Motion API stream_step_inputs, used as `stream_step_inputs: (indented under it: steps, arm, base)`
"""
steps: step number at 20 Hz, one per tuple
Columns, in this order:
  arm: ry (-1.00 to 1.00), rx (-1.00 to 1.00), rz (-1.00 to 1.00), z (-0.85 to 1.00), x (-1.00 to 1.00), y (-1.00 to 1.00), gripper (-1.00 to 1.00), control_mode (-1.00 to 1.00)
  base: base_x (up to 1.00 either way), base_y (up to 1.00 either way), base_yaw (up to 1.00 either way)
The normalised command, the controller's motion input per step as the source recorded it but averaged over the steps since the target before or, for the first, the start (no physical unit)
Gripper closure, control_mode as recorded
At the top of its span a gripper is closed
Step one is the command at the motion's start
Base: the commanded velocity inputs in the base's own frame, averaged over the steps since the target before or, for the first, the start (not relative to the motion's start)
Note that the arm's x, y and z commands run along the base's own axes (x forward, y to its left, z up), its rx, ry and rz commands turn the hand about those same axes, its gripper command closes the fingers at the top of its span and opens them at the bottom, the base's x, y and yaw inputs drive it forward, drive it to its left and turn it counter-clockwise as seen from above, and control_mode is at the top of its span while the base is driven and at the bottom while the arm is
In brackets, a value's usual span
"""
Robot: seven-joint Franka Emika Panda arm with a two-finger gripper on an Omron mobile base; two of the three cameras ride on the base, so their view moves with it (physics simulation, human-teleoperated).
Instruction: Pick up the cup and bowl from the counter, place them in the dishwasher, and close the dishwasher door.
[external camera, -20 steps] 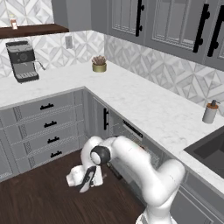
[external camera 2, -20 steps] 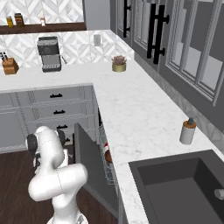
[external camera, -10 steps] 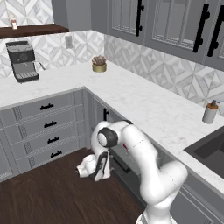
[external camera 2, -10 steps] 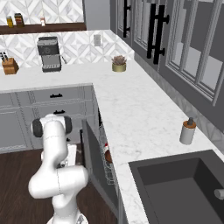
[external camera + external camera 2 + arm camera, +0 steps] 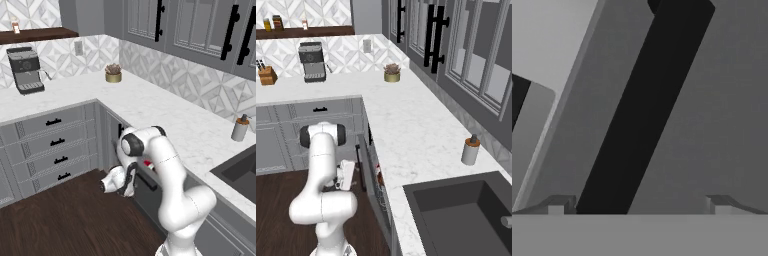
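Observation:
The dishwasher door point(image 5: 146, 196) stands almost upright under the white counter point(image 5: 150, 107), leaving a narrow gap at its top. My gripper point(image 5: 129, 184) is open and at the door's outer face point(image 5: 362, 165), by the handle near its top. In the hand view the grey door panel point(image 5: 712, 100) is right in front of me, its black bar handle point(image 5: 647, 100) running diagonally between my fingertips point(image 5: 558, 204). A bit of the red cup point(image 5: 148, 164) peeks through the gap on the wire rack point(image 5: 377, 176). The bowl is hidden behind the door.
Grey drawers point(image 5: 55, 145) with black handles flank the corner. On the counter stand a coffee machine point(image 5: 25, 70), a gold plant pot point(image 5: 113, 74) and a soap bottle point(image 5: 240, 128). The sink point(image 5: 456, 215) lies to the right. Dark wood floor point(image 5: 60, 220) spreads below.
The arm has swung up and toward the cabinets, and the dishwasher door has risen with it a little further, to almost upright. The jaws have stayed open.

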Motion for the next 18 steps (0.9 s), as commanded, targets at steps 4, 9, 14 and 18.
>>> stream_step_inputs:
  steps: [4, 9, 14, 18]
  arm:
    - [0.00, 0.13, 0.05, 0.00, 0.00, -1.00, -1.00, -1.00]
    - [0.00, 0.13, 0.05, -0.01, 0.00, -1.00, -1.00, -1.00]
    - [0.00, 0.13, 0.07, -0.02, 0.00, -1.00, -1.00, -1.00]
    - [0.01, 0.11, 0.09, -0.20, 0.17, -1.00, -1.00, -1.00]
  base:
    - [0.00, 0.00, 0.00]
    - [0.00, 0.00, 0.00]
    - [0.00, 0.00, 0.00]
    - [0.00, 0.00, 0.00]
